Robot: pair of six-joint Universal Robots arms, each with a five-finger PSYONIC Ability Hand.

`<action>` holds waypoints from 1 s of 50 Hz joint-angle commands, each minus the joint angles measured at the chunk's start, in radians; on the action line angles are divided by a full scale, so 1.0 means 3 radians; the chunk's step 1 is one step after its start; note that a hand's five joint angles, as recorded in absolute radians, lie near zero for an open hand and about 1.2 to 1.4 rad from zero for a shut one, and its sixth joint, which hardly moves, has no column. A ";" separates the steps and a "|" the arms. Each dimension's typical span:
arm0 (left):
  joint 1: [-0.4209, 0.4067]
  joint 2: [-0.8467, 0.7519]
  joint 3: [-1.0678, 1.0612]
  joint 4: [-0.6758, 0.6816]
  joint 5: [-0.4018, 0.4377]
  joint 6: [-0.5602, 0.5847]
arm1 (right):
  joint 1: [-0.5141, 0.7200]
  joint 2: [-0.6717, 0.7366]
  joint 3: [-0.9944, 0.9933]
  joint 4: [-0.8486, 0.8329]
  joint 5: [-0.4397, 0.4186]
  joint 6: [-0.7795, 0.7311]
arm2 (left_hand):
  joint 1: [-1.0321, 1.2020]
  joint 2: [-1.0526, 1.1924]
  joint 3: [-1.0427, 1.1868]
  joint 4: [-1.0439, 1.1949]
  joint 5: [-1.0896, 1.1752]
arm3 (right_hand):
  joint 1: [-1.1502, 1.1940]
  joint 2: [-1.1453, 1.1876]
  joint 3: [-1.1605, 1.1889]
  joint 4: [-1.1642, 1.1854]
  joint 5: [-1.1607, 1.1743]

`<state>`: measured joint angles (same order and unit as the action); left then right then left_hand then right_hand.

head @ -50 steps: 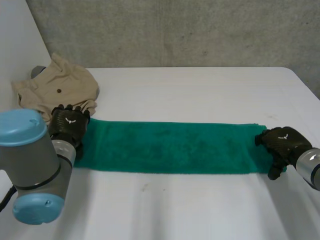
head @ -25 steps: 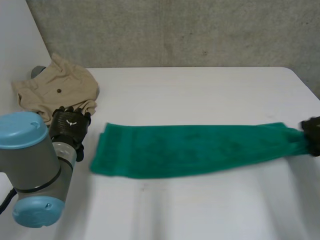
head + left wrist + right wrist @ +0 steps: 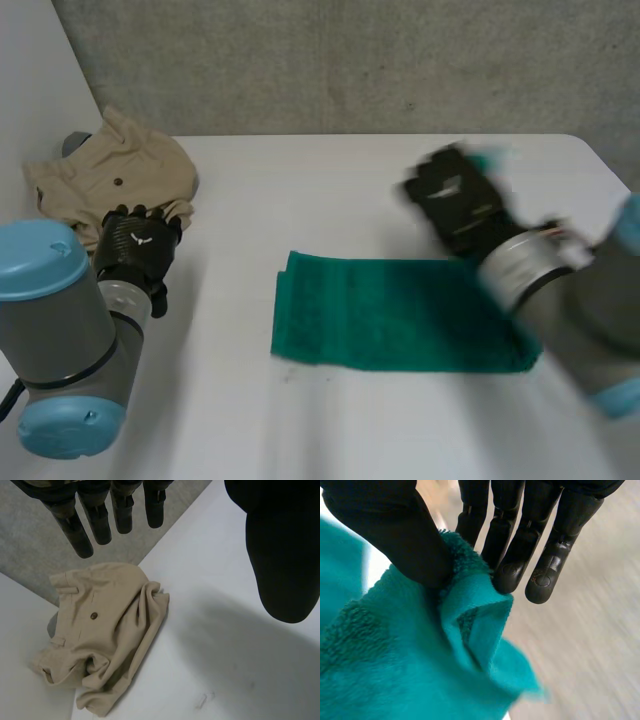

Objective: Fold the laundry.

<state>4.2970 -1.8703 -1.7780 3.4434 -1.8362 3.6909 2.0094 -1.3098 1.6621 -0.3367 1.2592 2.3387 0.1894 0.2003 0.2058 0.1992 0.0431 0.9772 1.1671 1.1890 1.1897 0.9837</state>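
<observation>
The green towel [image 3: 395, 318] lies flat on the middle of the white table [image 3: 330, 185] as a short, broad band. Its left end is a straight edge, and its right end runs under the right arm. One end of it is lifted clear of the table: in the head view a scrap of green shows at the fingertips of the right hand [image 3: 455, 200], which hangs above the far right part of the towel, though blur hides how the raised part joins the flat part. In the right wrist view the green towel [image 3: 395, 670] bunches into a folded ridge at its edge, and the right hand [image 3: 395, 530] pinches that edge between its thumb and the straight fingers pressed against it. Well apart from the towel, at the table's far left corner, a beige garment [image 3: 115, 178] with a dark button lies crumpled, and a small grey object [image 3: 72, 143] peeks out behind it. The left hand [image 3: 138, 248] sits just beside the garment's near edge; whether it touches the cloth cannot be told. In the left wrist view the left hand [image 3: 280, 555] has its fingers straight, slightly spread and apart from the thumb, with nothing between them, and the beige garment [image 3: 100, 635] lies on the table [image 3: 225, 660] beyond its fingertips. A grey concrete wall [image 3: 350, 60] stands behind the table.
</observation>
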 commanded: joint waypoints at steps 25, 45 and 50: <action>-0.0206 -0.0050 0.0047 -0.0004 0.0005 0.0005 | -0.0858 0.0132 0.1020 0.0597 -0.0010 0.0656 | -0.0050 -0.0086 -0.0104 -0.0082 -0.0144 | -0.0109 -0.0742 -0.0815 -0.0817 -0.0712; -0.0252 0.0093 0.0041 -0.0024 -0.0026 -0.0006 | 0.0797 0.0413 -0.0258 0.0738 0.0599 0.0513 | -0.0050 -0.0086 -0.0104 -0.0082 -0.0144 | 0.1397 0.0764 0.0691 0.0689 0.0793; -0.0252 0.0129 0.0047 -0.0024 -0.0031 -0.0006 | 0.1345 0.0597 -0.0310 0.0800 0.0507 0.0518 | -0.0050 -0.0086 -0.0104 -0.0082 -0.0144 | 0.1397 0.0764 0.0691 0.0689 0.0793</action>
<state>4.2235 -1.8464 -1.7644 3.4362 -1.8428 3.6907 2.2159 -1.2186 1.6102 -0.1374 1.4413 2.4958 0.1895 0.2003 0.2058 0.1992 0.0431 0.9432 1.1648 1.1829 1.1894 0.9857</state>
